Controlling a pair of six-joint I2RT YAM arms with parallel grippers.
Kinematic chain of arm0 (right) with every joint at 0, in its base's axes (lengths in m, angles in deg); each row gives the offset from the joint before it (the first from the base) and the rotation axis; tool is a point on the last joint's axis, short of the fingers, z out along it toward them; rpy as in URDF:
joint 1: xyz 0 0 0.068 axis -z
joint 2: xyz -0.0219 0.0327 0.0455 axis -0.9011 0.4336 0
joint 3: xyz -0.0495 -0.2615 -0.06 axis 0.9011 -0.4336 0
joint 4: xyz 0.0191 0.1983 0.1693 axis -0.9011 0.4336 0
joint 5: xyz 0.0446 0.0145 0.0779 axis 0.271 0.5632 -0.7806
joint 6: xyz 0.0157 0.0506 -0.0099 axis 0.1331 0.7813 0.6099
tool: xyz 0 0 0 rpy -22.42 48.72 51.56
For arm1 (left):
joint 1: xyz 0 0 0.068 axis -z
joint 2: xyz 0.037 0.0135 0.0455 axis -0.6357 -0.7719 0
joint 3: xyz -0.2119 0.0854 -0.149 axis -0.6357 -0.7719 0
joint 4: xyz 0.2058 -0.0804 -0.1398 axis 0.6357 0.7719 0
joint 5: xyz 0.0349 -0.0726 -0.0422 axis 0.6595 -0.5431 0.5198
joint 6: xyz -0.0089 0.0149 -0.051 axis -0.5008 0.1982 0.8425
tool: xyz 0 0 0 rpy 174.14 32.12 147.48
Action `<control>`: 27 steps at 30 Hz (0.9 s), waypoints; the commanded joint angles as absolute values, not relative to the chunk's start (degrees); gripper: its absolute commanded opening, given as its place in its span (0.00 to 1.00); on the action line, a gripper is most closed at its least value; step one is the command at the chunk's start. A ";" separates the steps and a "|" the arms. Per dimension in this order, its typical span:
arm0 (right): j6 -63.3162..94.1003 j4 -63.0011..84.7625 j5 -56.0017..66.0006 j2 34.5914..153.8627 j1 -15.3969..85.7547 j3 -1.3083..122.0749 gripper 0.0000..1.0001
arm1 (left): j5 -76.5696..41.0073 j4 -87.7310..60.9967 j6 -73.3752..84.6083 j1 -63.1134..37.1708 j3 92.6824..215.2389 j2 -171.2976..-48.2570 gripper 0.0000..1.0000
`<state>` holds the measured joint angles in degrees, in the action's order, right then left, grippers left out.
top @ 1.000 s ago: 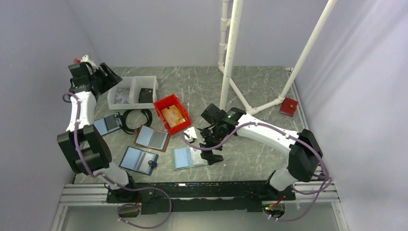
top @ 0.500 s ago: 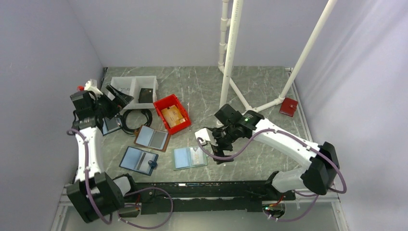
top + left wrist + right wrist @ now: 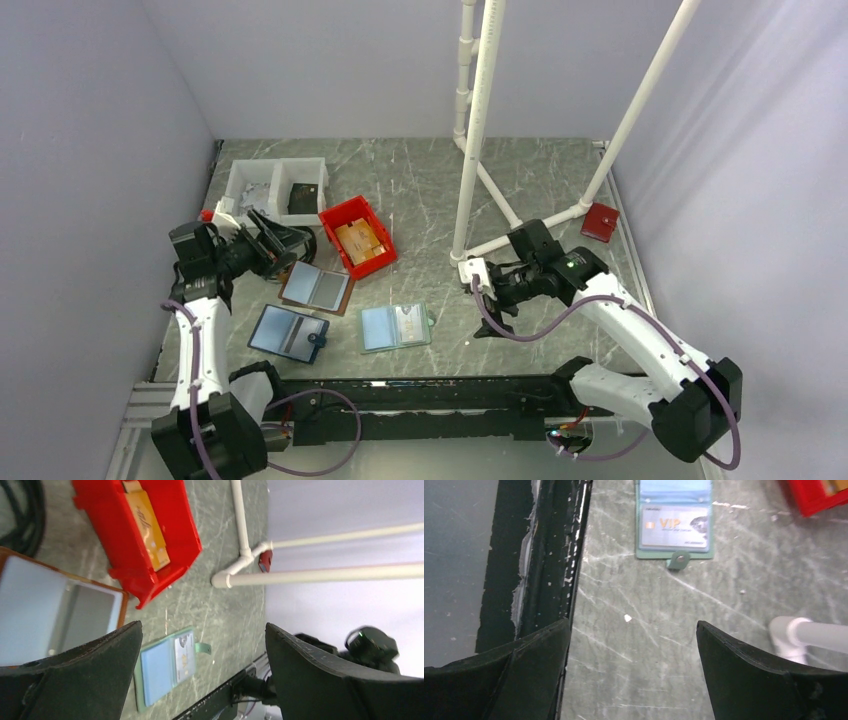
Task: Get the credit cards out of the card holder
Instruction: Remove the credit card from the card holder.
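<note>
The card holder (image 3: pixel 395 326) is lying open on the counter (image 3: pixel 420 190), just on the near side of the red bin (image 3: pixel 357 237). A pale credit card (image 3: pixel 675 527) is showing in one of its clear pockets, so the job is looking unfinished. The left claw (image 3: pixel 268 243) and the right claw (image 3: pixel 482 305) are both standing wide open and carrying nothing, the left hovering just left of the red bin and the right well to its right. Nothing is pinning the card holder, so a pull on the thin card is risking dragging or lifting the whole thing. The left claw is also hanging close to the brown-edged folder (image 3: pixel 315 287), near the red bin's near-left side, and is risking a grab at the wrong folder.
</note>
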<state>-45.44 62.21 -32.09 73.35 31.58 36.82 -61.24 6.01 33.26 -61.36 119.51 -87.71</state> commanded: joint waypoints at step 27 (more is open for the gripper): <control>-49.61 58.84 -39.14 76.87 34.34 32.47 1.00 | -24.53 -0.07 41.83 -1.41 112.43 -88.09 0.89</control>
<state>-47.87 59.76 -36.77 76.59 34.22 31.97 -31.13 4.94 39.75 -5.30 113.08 -86.20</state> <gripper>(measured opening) 0.994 0.892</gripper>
